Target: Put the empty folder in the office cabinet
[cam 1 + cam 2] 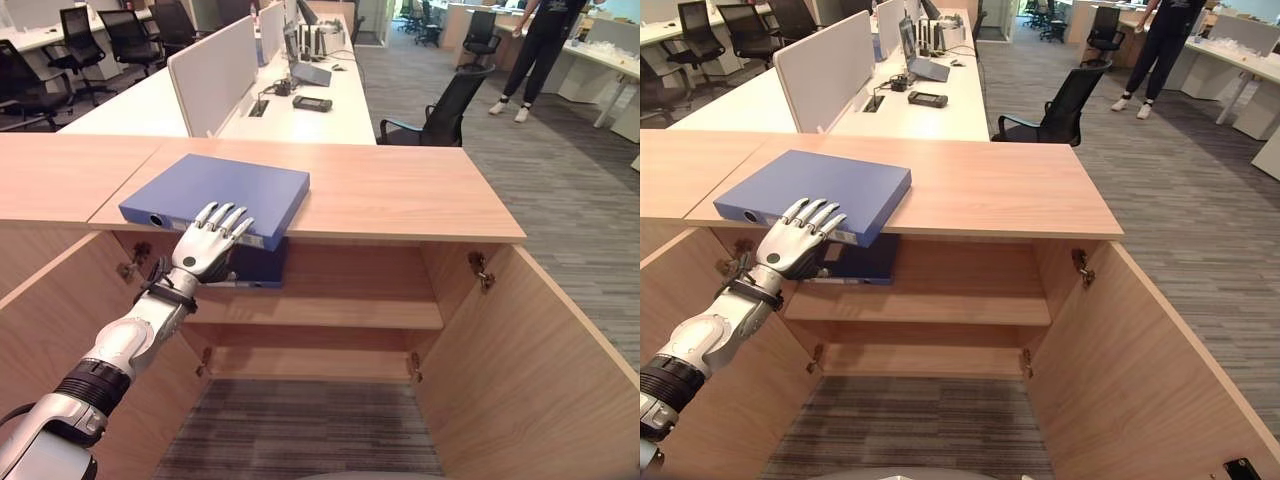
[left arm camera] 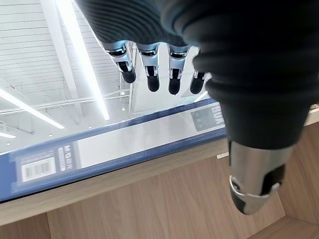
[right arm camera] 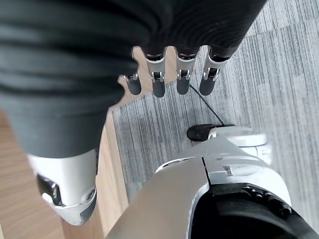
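A blue folder (image 1: 215,190) lies flat on the wooden cabinet top (image 1: 400,190), its labelled spine (image 2: 124,144) hanging a little over the front edge. My left hand (image 1: 200,250) is raised in front of that spine, fingers (image 2: 149,74) straight and reaching up over it, thumb below the cabinet's edge; whether they touch is unclear. The hand is open. Behind it a second, darker blue folder (image 1: 262,265) lies on the cabinet's upper shelf (image 1: 340,310). My right hand (image 3: 169,74) hangs open above the carpet with nothing in it.
Both cabinet doors stand wide open, the right door (image 1: 530,360) and the left door (image 1: 40,300) flanking the opening. Behind the cabinet are a white desk (image 1: 300,110) with screens and a black office chair (image 1: 445,105). A person (image 1: 535,50) stands far back right.
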You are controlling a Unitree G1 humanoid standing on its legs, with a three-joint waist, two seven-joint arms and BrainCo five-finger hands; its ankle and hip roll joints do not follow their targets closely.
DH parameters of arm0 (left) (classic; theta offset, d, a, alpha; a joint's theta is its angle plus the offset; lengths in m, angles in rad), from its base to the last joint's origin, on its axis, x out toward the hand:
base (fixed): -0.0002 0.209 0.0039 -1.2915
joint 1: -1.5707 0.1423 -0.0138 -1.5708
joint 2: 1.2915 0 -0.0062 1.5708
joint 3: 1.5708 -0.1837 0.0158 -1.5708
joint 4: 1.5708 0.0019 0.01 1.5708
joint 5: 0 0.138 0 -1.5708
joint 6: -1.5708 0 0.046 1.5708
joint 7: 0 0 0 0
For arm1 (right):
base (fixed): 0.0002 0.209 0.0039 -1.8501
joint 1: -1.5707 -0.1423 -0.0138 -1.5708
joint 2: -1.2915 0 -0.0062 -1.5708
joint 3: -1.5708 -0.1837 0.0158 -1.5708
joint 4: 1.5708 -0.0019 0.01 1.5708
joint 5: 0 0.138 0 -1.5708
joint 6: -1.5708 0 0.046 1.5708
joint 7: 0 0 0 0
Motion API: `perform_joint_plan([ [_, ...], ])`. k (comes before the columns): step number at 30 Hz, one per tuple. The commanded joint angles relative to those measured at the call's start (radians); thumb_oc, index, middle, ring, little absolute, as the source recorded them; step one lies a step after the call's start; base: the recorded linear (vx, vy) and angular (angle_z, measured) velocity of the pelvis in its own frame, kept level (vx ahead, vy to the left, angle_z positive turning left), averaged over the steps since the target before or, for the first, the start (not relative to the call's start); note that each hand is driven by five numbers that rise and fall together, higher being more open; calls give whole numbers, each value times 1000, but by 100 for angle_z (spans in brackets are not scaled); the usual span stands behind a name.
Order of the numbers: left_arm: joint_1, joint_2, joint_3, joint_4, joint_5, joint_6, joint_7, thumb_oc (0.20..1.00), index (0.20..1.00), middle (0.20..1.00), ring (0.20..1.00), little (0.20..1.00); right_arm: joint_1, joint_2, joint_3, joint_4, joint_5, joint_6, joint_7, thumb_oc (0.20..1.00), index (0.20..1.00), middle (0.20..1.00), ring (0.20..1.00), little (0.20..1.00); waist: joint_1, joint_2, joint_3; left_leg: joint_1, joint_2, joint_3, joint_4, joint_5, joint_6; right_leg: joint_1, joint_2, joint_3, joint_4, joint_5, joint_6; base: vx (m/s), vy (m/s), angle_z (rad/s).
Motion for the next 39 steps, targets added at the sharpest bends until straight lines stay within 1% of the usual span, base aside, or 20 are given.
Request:
perform_joint_plan([
  [1,-198,16,-1,61,9,24,24,1000,1000,1000,1000,1000,-86,-16,31,53,-16,-24,-10,1000,1000,1000,1000,1000,5,-9,47,56,33,-16,13,-101,-39,7,-62,38,16,-24,114,-4,18,-5],
  [2,-207,15,-7,74,9,29,22,1000,1000,1000,1000,1000,-84,-18,30,54,-15,-24,-11,1000,1000,1000,1000,1000,2,-8,44,61,33,-17,13,-114,-39,11,-62,41,14,-34,116,36,23,-3],
  [15,-277,0,-58,151,1,51,17,1000,1000,1000,1000,1000,-88,-27,30,62,-16,-20,-13,1000,1000,1000,1000,1000,-13,-5,48,62,28,-3,13,-116,-37,6,-66,49,14,-30,120,3,4,-1],
  [21,-287,-23,-45,176,-33,59,18,1000,1000,1000,1000,1000,-90,-25,30,60,-15,-16,-13,1000,1000,1000,1000,1000,-17,-6,49,66,27,3,13,-117,-37,7,-65,53,15,-30,120,6,7,-3],
  [39,-311,-42,-53,220,-66,68,18,1000,1000,1000,1000,1000,-96,-32,32,62,-25,-11,-14,1000,1000,1000,1000,1000,-26,-6,47,72,30,6,13,-120,-36,4,-62,59,20,-34,119,0,0,0],
])
